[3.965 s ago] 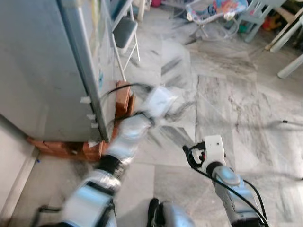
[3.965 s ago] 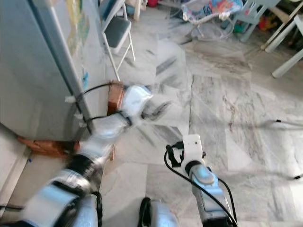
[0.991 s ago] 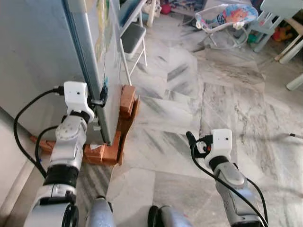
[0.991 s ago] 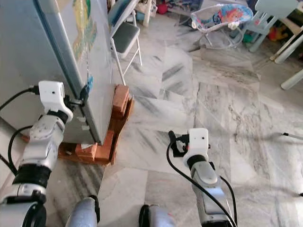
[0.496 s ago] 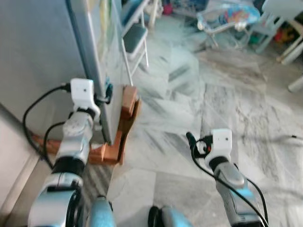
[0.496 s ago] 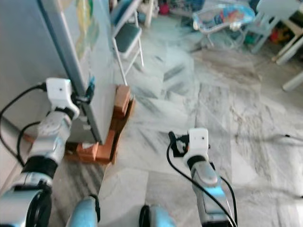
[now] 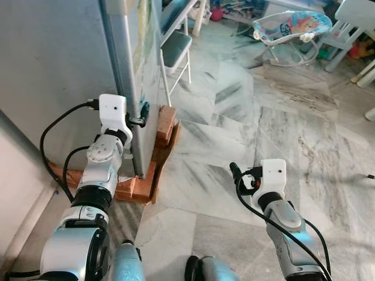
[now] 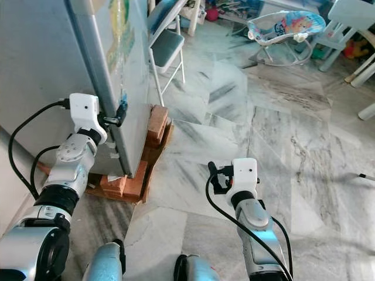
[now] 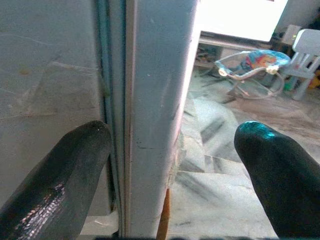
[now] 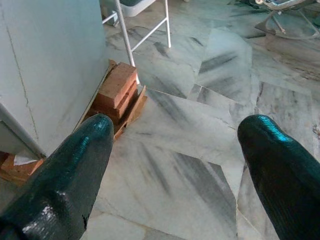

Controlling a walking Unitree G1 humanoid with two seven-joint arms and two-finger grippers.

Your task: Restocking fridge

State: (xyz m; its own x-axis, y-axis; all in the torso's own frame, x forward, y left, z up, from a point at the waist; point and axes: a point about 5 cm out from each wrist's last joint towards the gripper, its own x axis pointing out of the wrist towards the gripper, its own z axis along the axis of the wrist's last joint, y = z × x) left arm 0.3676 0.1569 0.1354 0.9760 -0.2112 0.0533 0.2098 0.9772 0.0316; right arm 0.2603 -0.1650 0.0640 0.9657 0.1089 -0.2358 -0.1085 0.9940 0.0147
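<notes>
The grey fridge (image 7: 58,70) stands at my left, its door closed, with stickers on the door front. My left gripper (image 7: 141,116) is raised to the door's edge (image 9: 155,115). It is open, one finger (image 9: 75,165) on the fridge's side face and the other finger (image 9: 270,170) out past the door front, neither visibly pressing. My right gripper (image 7: 236,175) hangs open low over the marble floor with nothing between its fingers (image 10: 75,170).
Red bricks (image 7: 166,123) and more bricks (image 7: 140,187) prop up the fridge's base. A folding chair (image 7: 176,47) stands just beyond the door. A baby bouncer (image 7: 290,26) and a white chair (image 7: 351,17) sit far back. Open marble floor (image 7: 263,117) lies to the right.
A moment ago my left arm was swinging in a blur near the fridge's base; now it is at the door's edge. The view has shifted slightly. The right arm has moved a little.
</notes>
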